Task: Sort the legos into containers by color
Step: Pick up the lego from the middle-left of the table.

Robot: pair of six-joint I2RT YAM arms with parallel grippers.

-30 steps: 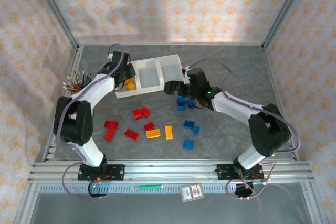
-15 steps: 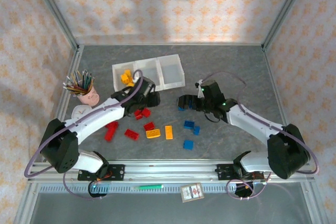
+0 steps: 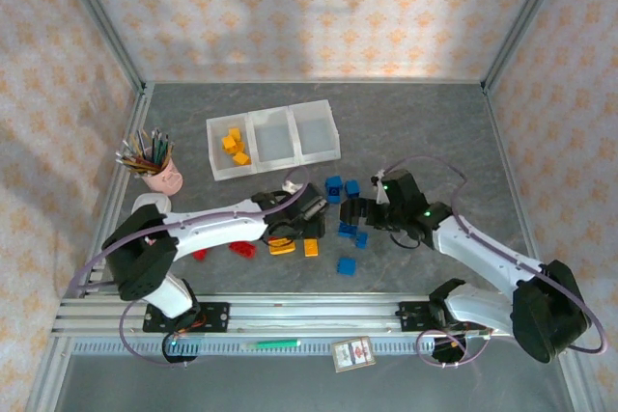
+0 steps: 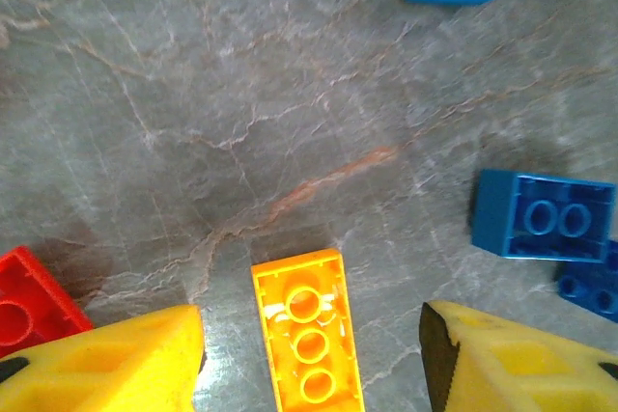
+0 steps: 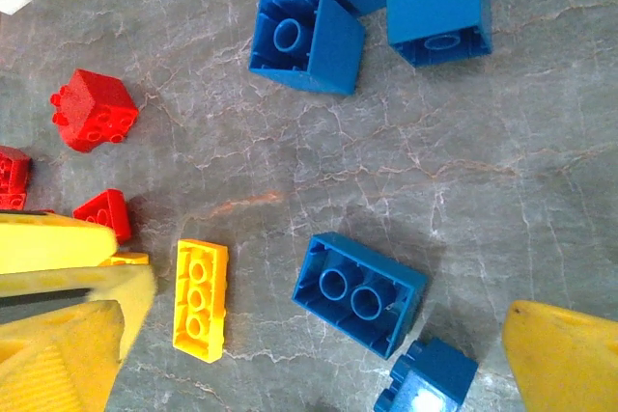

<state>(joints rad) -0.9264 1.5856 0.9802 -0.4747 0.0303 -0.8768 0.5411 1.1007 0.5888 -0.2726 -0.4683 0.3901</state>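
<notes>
While checking the left wrist view, saw left gripper open, fingers either side of an orange brick, touching nothing. Found that brick flat on the worktop, hollow side up, long axis running straight away from the wrist, so crosswise to the closing line. Judged a straight drop and a squeeze across the narrow width as enough.

Placed it in the top view near the middle of the worktop, toward the near edge, right under left gripper, with a second orange brick just beside it on the left. Rated left arm as the nearer one.

Saw right gripper wide open too, holding nothing, over a blue brick.

Marked bins well apart, toward the far left corner, with orange pieces already in the left bin. Judged that bin as the target.

Compared with half a second back: found left gripper moved off the red bricks, away from the bins, closer to the near edge. Found right gripper shifted the same way onto the blue group. Compared with a second back: found both arms gone from the bins. Spotted no visible brick shifted.
</notes>
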